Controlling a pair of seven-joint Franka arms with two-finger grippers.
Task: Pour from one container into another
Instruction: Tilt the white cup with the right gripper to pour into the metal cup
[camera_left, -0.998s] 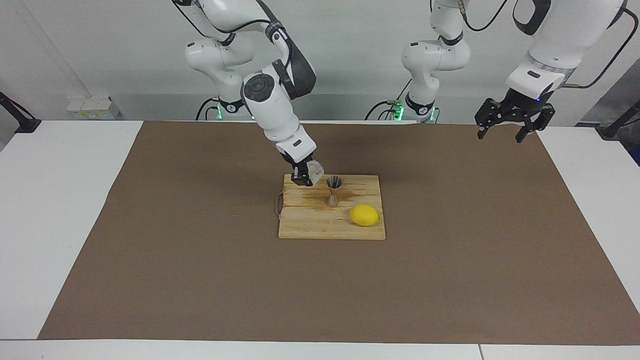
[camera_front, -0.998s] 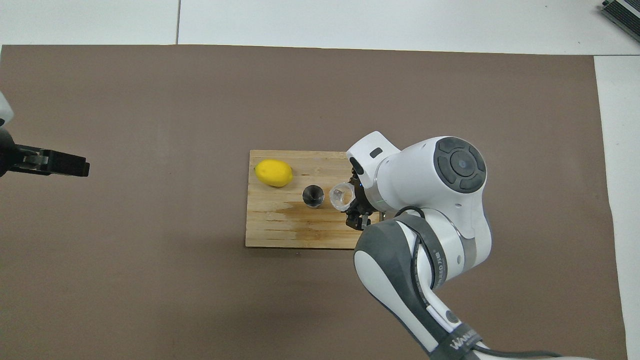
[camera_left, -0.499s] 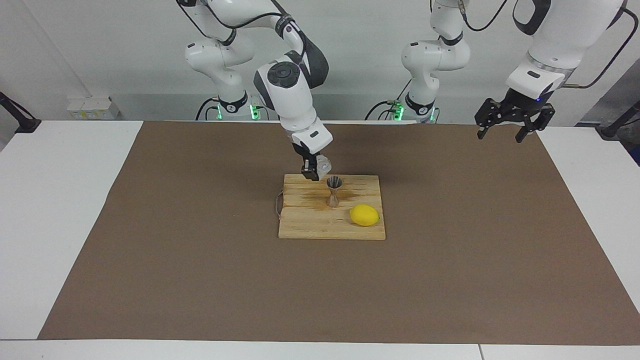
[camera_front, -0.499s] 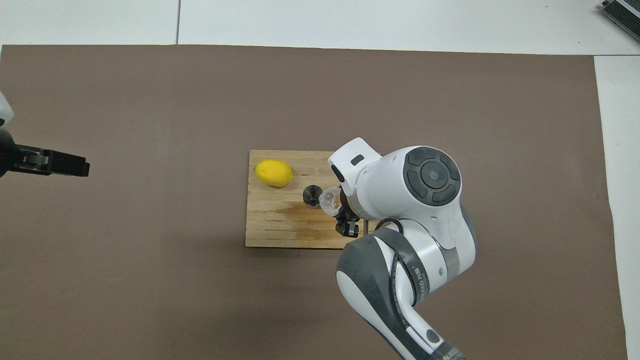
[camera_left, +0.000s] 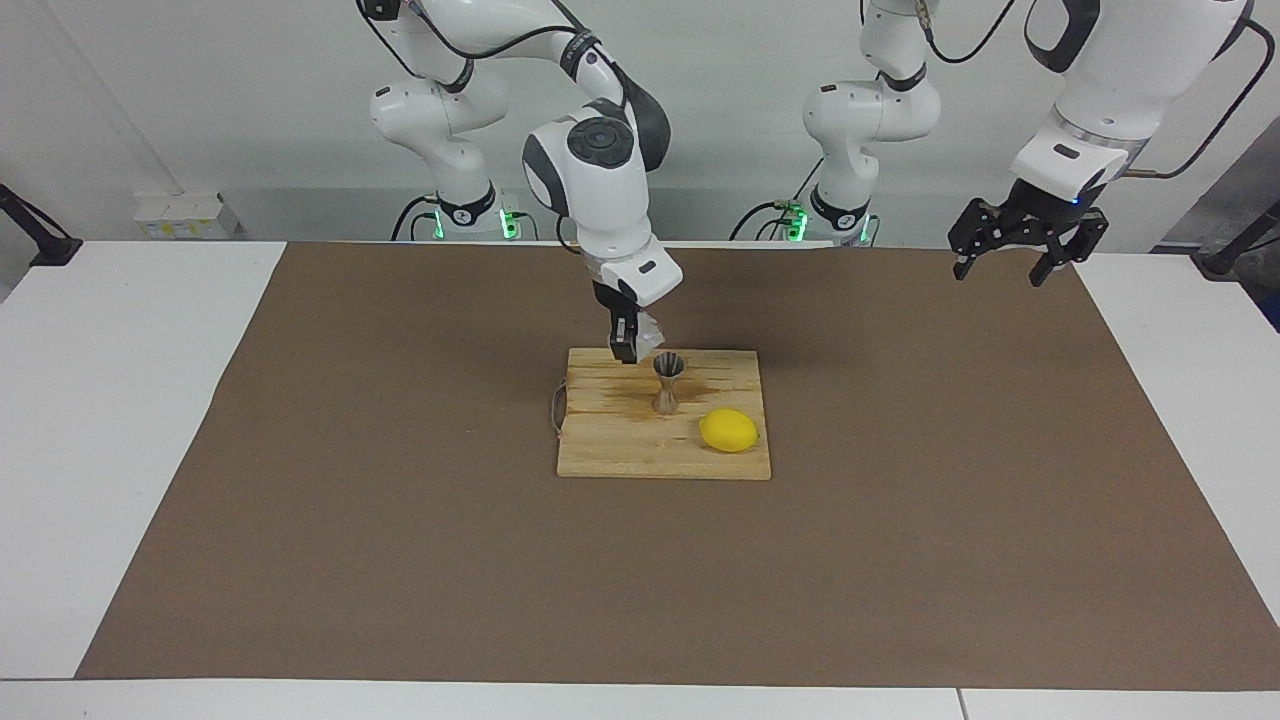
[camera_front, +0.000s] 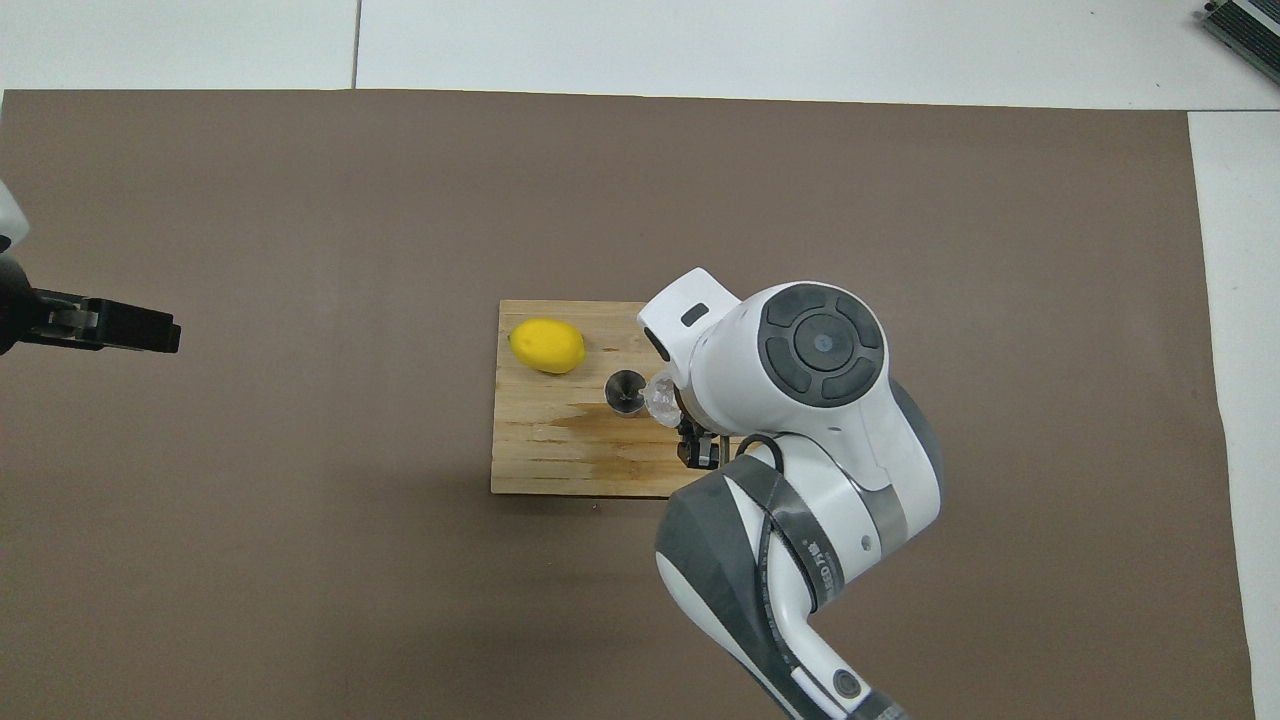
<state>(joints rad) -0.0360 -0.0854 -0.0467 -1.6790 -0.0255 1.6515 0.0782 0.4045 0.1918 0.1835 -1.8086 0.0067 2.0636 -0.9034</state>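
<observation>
The right claw (camera_left: 634, 338) grips the glass cup (camera_left: 648, 334), tilted at frame centre beside the jigger (camera_left: 668, 381) rim for pouring. The left claw (camera_left: 1015, 238) (upper right) waits, fingers spread, empty.

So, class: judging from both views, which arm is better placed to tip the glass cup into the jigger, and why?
Right. The right gripper already holds the glass cup tilted just above the jigger on the wooden board. The left gripper waits, open, over the mat's edge at its own end.
</observation>
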